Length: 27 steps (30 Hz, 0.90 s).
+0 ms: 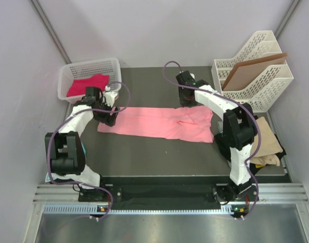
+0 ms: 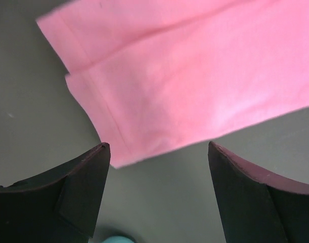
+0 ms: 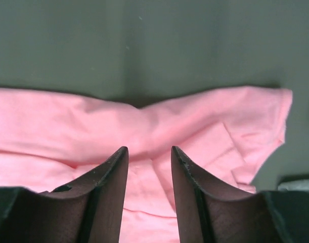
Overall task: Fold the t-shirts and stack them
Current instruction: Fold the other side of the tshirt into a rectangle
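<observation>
Starting at the near edge of the desk (image 1: 159, 158), locate a tan t-shirt (image 1: 269, 142) to the near right of the salmon pink t-shirt (image 1: 159, 123), crumpled on top of a black t-shirt (image 1: 258, 163) at the right edge of the desk. Find the salmon pink t-shirt itself laid flat across the middle of the desk, long side running left to right, wrinkled and partly folded over at its right end. Note the left claw (image 2: 159, 152) poised over the left end of the salmon pink t-shirt, above a hem corner, fingers (image 2: 83, 187) spread wide and gripping nothing. Note the right claw (image 3: 149, 152) at the far edge of the salmon pink t-shirt, toward its right end, fingers (image 3: 111, 187) parted by a narrow gap and pointing at the cloth, with no fold seen pinched between them. Beyond the left end of the salmon pink t-shirt, find a white mesh basket (image 1: 91, 63) holding a magenta-pink t-shirt (image 1: 88, 83). Beyond the right end, find a white file rack (image 1: 268, 88) holding a stiff brown board (image 1: 253, 68).
</observation>
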Each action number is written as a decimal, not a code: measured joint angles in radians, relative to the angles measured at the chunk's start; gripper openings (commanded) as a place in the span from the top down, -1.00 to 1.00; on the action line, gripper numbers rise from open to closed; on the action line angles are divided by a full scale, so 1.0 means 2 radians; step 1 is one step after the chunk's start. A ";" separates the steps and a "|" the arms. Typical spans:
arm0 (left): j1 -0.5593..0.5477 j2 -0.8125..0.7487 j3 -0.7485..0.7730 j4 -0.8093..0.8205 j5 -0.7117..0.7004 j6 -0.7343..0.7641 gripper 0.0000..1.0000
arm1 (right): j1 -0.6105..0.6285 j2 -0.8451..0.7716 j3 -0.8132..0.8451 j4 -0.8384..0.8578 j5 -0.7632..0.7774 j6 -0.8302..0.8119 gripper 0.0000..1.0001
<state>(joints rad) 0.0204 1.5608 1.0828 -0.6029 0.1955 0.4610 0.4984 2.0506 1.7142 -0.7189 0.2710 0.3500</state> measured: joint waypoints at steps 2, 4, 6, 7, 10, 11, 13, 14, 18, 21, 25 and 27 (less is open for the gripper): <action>-0.002 0.011 0.019 0.003 0.007 -0.008 -0.65 | -0.006 -0.018 -0.027 0.001 -0.001 0.000 0.31; -0.005 0.029 0.033 0.009 0.014 -0.017 -0.65 | -0.012 -0.029 -0.049 0.006 -0.003 0.001 0.32; -0.012 0.051 0.037 0.013 0.015 -0.026 -0.65 | -0.016 -0.031 -0.067 0.013 -0.006 0.001 0.33; -0.015 0.055 0.037 0.013 0.015 -0.026 -0.65 | -0.018 -0.031 -0.075 0.014 -0.008 0.001 0.32; -0.032 0.080 0.035 0.015 0.011 -0.032 -0.64 | -0.019 -0.031 -0.089 0.017 -0.013 0.001 0.34; -0.036 0.085 0.033 0.016 0.010 -0.033 -0.64 | -0.020 -0.031 -0.091 0.018 -0.016 0.001 0.35; -0.043 0.093 0.030 0.018 0.009 -0.034 -0.64 | -0.021 -0.031 -0.092 0.021 -0.022 0.001 0.37; -0.044 0.096 0.029 0.019 0.008 -0.035 -0.64 | -0.021 -0.031 -0.092 0.023 -0.024 0.001 0.38; -0.044 0.107 0.020 0.033 -0.001 -0.035 -0.64 | -0.024 -0.031 -0.094 0.033 -0.037 0.001 0.39; -0.043 0.109 0.018 0.041 -0.008 -0.035 -0.63 | -0.026 -0.031 -0.098 0.041 -0.048 0.005 0.40; -0.043 0.109 0.014 0.048 -0.013 -0.035 -0.63 | -0.026 -0.031 -0.103 0.046 -0.062 0.009 0.41; -0.043 0.109 0.013 0.050 -0.014 -0.035 -0.63 | -0.026 -0.031 -0.109 0.050 -0.069 0.010 0.44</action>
<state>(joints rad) -0.0666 1.7786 1.1095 -0.5030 0.1684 0.3920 0.4469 1.9896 1.4971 -0.6186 0.1329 0.3706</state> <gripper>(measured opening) 0.818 0.299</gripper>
